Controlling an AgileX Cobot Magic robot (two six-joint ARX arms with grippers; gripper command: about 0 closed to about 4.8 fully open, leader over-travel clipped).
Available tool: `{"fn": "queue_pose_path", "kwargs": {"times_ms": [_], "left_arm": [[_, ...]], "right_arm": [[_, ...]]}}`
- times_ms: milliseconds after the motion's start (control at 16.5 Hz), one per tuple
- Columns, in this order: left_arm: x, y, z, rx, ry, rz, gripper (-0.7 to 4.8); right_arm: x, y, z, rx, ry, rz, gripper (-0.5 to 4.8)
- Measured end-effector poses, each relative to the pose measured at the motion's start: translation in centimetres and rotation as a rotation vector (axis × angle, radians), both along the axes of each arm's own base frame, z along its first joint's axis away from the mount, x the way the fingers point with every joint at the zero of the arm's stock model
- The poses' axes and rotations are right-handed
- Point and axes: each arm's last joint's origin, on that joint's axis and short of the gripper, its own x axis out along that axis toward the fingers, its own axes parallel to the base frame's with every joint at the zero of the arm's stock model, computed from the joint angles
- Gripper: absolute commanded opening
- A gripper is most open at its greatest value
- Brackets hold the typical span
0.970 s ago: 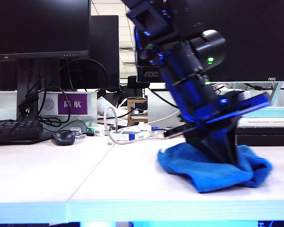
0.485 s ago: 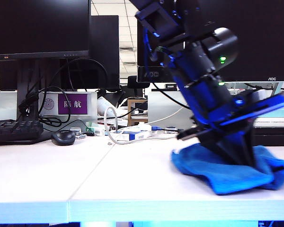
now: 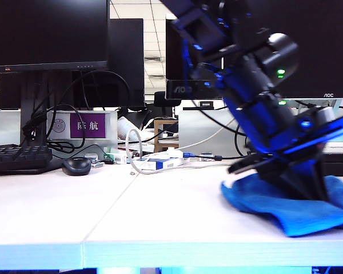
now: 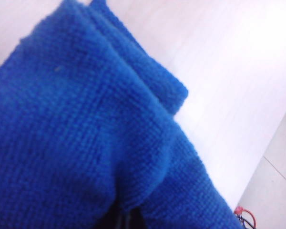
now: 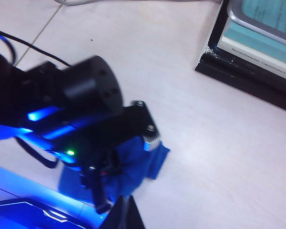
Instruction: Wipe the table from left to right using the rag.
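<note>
The bright blue rag lies rumpled on the pale table at the right. My left gripper presses down into it, shut on a fold. In the left wrist view the rag fills most of the picture, and its cloth bunches around the dark closed tips of the left gripper, with table beyond. The right wrist view looks down on the left arm and the rag. My right gripper hangs above them, its tips together and holding nothing.
A black mouse and a keyboard sit at the back left, with monitors, cables and small boxes behind. A black-based stack of flat items stands at the right rear. The table's front edge is close.
The left gripper has dragged the rag to the right across the table, close to the picture's right edge. The right arm has stayed put.
</note>
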Motion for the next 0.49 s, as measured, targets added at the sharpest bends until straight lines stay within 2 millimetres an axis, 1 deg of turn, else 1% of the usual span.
{"fn": "queue_pose_path", "kwargs": {"times_ms": [121, 485], "left_arm": [[0.2, -1.5, 0.0, -0.014, -0.010, -0.014, -0.06], [-0.1, -4.4, 0.0, -0.042, -0.013, -0.045, -0.06]], "right_arm": [[0.0, 0.0, 0.0, 0.000, 0.000, 0.000, -0.01], [0.1, 0.1, 0.1, 0.011, -0.016, 0.000, -0.01]]}}
